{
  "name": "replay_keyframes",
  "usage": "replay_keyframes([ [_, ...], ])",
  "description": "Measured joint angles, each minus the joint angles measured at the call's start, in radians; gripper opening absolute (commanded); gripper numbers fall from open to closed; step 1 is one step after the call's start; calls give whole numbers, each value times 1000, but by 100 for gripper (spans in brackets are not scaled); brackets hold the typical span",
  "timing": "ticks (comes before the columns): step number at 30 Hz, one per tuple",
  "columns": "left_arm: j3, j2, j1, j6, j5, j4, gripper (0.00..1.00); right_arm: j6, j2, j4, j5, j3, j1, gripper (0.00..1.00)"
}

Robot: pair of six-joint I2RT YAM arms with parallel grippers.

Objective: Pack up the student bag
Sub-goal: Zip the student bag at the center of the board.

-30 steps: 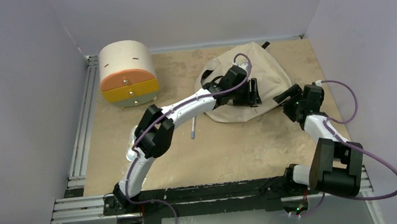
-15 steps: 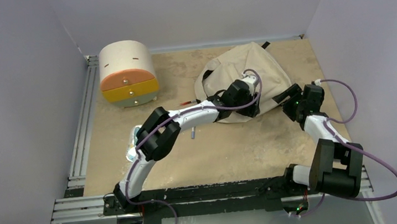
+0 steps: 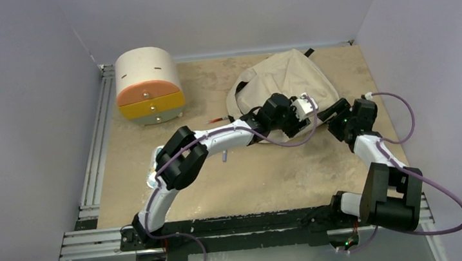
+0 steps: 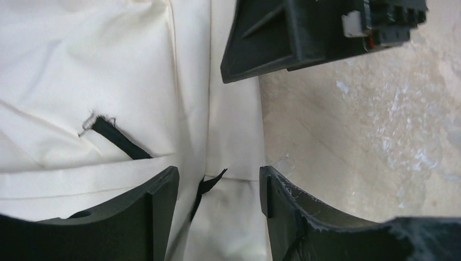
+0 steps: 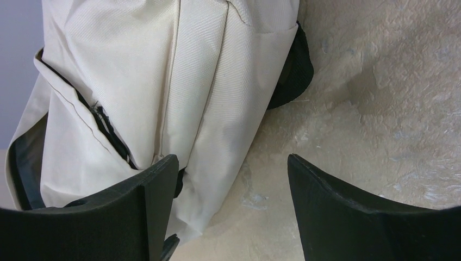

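The student bag (image 3: 287,76) is a slumped beige backpack lying at the back right of the table. My left gripper (image 3: 313,114) hovers over its near right edge, open. In the left wrist view the cream fabric (image 4: 108,70) and a small black zipper pull (image 4: 209,185) lie between the spread jaws of the left gripper (image 4: 217,176), which clamps nothing. My right gripper (image 3: 332,112) stands open just right of the bag. In its wrist view the right gripper (image 5: 232,163) has its left finger at the bag's corner (image 5: 136,65), with cream fabric and bare table between the jaws.
A cream drawer box (image 3: 148,87) with orange and yellow fronts stands at the back left. A red pen (image 3: 217,118) and a white pen (image 3: 225,152) lie beside the left arm. Walls close in the table on three sides.
My left gripper has turned almost in place over the bag's near edge, staying close to the right gripper. The right arm has barely moved. Both grippers stay open.
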Motion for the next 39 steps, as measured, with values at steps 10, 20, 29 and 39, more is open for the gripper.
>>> replay_keyframes([
  [10, -145, -43, 0, 314, 142, 107, 56, -14, -2, 0, -15, -3, 0, 75],
  [20, -133, -36, 14, 423, 224, 122, 55, -17, -15, 1, -27, -6, 0, 75],
  [29, -78, 15, 35, 443, 256, 110, 47, -21, -15, 0, -32, -6, 0, 74],
  [39, -34, 74, 36, 444, 269, 84, 43, -32, -15, 0, -39, -6, 0, 74],
])
